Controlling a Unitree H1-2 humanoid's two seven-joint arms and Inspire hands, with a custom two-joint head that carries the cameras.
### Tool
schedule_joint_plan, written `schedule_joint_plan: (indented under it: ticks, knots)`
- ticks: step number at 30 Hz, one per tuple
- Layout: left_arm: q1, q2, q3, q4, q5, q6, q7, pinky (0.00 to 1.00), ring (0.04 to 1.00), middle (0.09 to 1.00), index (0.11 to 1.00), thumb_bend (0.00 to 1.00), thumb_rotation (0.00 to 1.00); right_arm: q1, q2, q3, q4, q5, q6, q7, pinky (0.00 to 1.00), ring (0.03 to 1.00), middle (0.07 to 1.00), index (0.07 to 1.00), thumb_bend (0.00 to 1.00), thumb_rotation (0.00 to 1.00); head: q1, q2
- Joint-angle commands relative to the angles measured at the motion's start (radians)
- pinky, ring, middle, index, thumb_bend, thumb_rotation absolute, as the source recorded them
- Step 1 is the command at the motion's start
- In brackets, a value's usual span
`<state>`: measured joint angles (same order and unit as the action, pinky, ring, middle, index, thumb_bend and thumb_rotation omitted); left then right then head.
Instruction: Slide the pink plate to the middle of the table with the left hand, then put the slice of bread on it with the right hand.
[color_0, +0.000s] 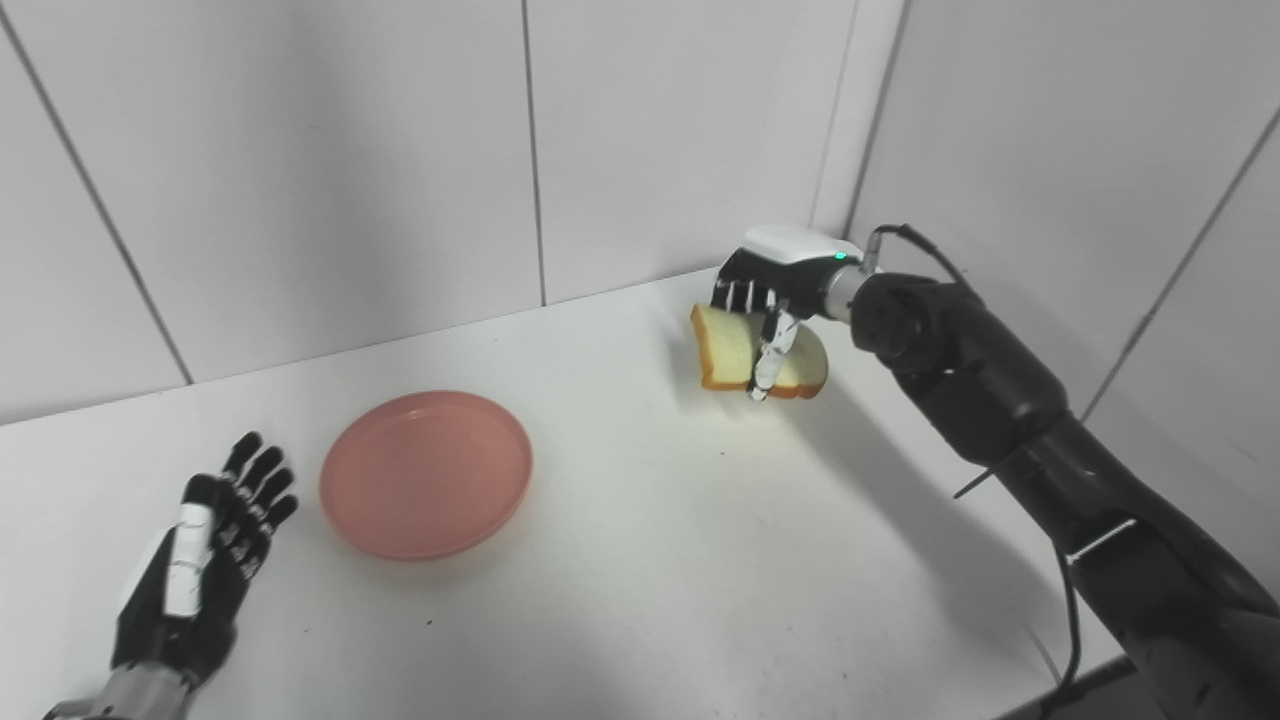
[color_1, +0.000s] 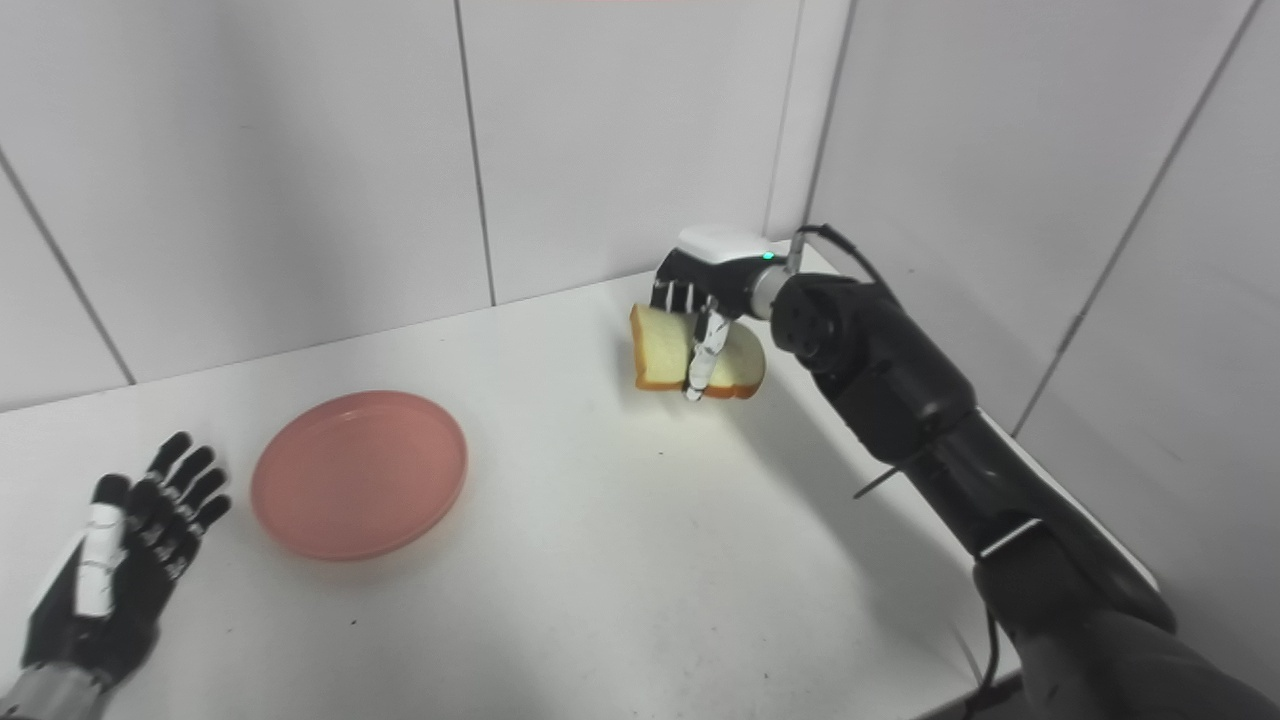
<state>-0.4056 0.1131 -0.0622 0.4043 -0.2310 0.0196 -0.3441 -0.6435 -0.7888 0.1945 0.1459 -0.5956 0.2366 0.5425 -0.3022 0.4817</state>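
Setting: a white table (color_0: 640, 560) is seen from above, set into a corner formed by white tiled walls (color_0: 350, 170).

Left hand (color_0: 205, 545): it is placed low at the near left of the table, with its arm entering from the bottom left corner. The fingers are spread and extended, pointing away toward the back wall, and nothing is held in them. The hand is kept just beside the plate's left edge without touching it.

Pink plate (color_0: 426, 473): a round, shallow plate is set flat on the table, left of the table's middle. Nothing is lying on it.

Right hand (color_0: 775, 300): it is positioned at the far right of the table, near the corner of the walls. The black arm (color_0: 1000, 410) is stretched in from the bottom right, rising diagonally, with the wrist bent so the back of the hand is turned upward. The fingers are curled down behind the bread and the thumb (color_0: 770, 358) is pressed across its front face, so the slice is grasped between them.

Slice of bread (color_0: 728, 352): a pale slice with a brown crust is held tilted, nearly on edge, in the right hand. It appears lifted just above the table, with a shadow cast beneath it. It is kept well apart from the plate, to the plate's right and farther back.
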Motion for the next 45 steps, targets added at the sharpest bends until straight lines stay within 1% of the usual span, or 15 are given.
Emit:
schedule_joint_plan:
  ticks: [1, 4, 5, 7, 10, 11, 13, 16, 18, 21, 24, 26, 30, 33, 45]
  knots:
    - [0.04, -0.026, -0.037, 0.06, 0.052, 0.082, 0.023, 1.0, 0.998, 0.999, 0.994, 0.78, 0.94, -0.073, -0.009, -0.009, -0.045, -0.001, 0.009, 0.003, 0.46, 0.431, 0.505, 0.493, 0.52, 0.0, 0.049, -0.007]
    - [0.034, -0.038, -0.046, 0.061, 0.062, 0.098, 0.039, 1.0, 0.993, 0.997, 0.993, 0.78, 0.94, -0.091, 0.004, 0.001, -0.066, -0.011, 0.023, 0.016, 0.43, 0.418, 0.501, 0.503, 0.52, 0.0, 0.071, -0.009]
    - [0.03, -0.042, -0.051, 0.067, 0.066, 0.097, 0.04, 1.0, 0.993, 0.998, 0.994, 0.79, 0.94, -0.101, 0.014, 0.005, -0.071, -0.009, 0.017, 0.018, 0.43, 0.418, 0.501, 0.506, 0.52, 0.0, 0.105, -0.009]
    - [0.021, -0.048, -0.063, 0.079, 0.074, 0.094, 0.041, 1.0, 0.997, 1.0, 0.999, 0.79, 0.94, -0.122, 0.029, 0.016, -0.08, -0.008, 0.008, 0.028, 0.42, 0.418, 0.498, 0.518, 0.52, 0.0, 0.135, -0.009]
    - [0.015, -0.054, -0.069, 0.087, 0.079, 0.094, 0.046, 1.0, 1.0, 1.0, 1.0, 0.8, 0.94, -0.133, 0.034, 0.022, -0.081, -0.01, 0.005, 0.035, 0.43, 0.418, 0.495, 0.524, 0.52, 0.0, 0.139, -0.009]
    - [0.01, -0.059, -0.072, 0.1, 0.086, 0.086, 0.053, 1.0, 1.0, 1.0, 1.0, 0.8, 0.94, -0.148, 0.047, 0.032, -0.083, -0.01, -0.002, 0.037, 0.43, 0.418, 0.495, 0.525, 0.52, 0.0, 0.175, -0.008]
    - [0.0, -0.072, -0.077, 0.121, 0.096, 0.072, 0.068, 1.0, 0.992, 0.997, 0.997, 0.83, 0.95, -0.177, 0.073, 0.048, -0.078, -0.006, -0.018, 0.04, 0.43, 0.418, 0.493, 0.523, 0.52, 0.0, 0.195, -0.008]
    - [-0.015, -0.085, -0.076, 0.15, 0.093, 0.053, 0.074, 1.0, 0.993, 1.0, 1.0, 0.85, 0.92, -0.215, 0.115, 0.072, -0.051, 0.014, -0.062, 0.033, 0.42, 0.416, 0.492, 0.517, 0.52, 0.0, 0.21, -0.007]
    - [-0.024, -0.09, -0.077, 0.17, 0.095, 0.038, 0.075, 1.0, 0.991, 1.0, 1.0, 0.85, 0.93, -0.244, 0.149, 0.093, -0.033, 0.012, -0.069, 0.035, 0.43, 0.421, 0.498, 0.505, 0.52, 0.0, 0.228, -0.006]
    - [-0.03, -0.097, -0.079, 0.181, 0.101, 0.031, 0.078, 1.0, 0.992, 1.0, 1.0, 0.85, 0.94, -0.264, 0.175, 0.109, -0.018, 0.011, -0.077, 0.034, 0.44, 0.424, 0.501, 0.499, 0.52, 0.0, 0.246, -0.001]
    - [-0.035, -0.106, -0.086, 0.187, 0.113, 0.031, 0.087, 1.0, 0.993, 1.0, 1.0, 0.86, 0.95, -0.293, 0.223, 0.134, 0.001, 0.005, -0.087, 0.031, 0.42, 0.413, 0.497, 0.516, 0.52, 0.0, 0.255, 0.003]
    - [-0.036, -0.108, -0.088, 0.187, 0.117, 0.03, 0.09, 1.0, 0.993, 1.0, 1.0, 0.86, 0.95, -0.299, 0.233, 0.138, 0.007, 0.003, -0.088, 0.031, 0.41, 0.409, 0.495, 0.523, 0.52, 0.0, 0.256, 0.004]
    - [-0.039, -0.119, -0.095, 0.173, 0.132, 0.042, 0.108, 1.0, 0.985, 0.995, 0.992, 0.83, 0.96, -0.331, 0.298, 0.166, 0.057, 0.012, -0.125, 0.024, 0.43, 0.419, 0.492, 0.509, 0.52, 0.0, 0.275, 0.013]
    - [-0.043, -0.128, -0.099, 0.188, 0.151, 0.016, 0.134, 0.97, 0.957, 0.973, 0.966, 0.83, 0.97, -0.349, 0.329, 0.182, 0.086, 0.005, -0.127, 0.024, 0.44, 0.421, 0.499, 0.507, 0.52, 0.0, 0.281, 0.017]
    - [-0.046, -0.149, -0.103, 0.182, 0.16, 0.01, 0.16, 0.94, 0.938, 0.954, 0.947, 0.83, 0.97, -0.385, 0.404, 0.237, 0.17, -0.026, -0.16, 0.007, 0.45, 0.42, 0.507, 0.494, 0.52, 0.0, 0.3, 0.046]
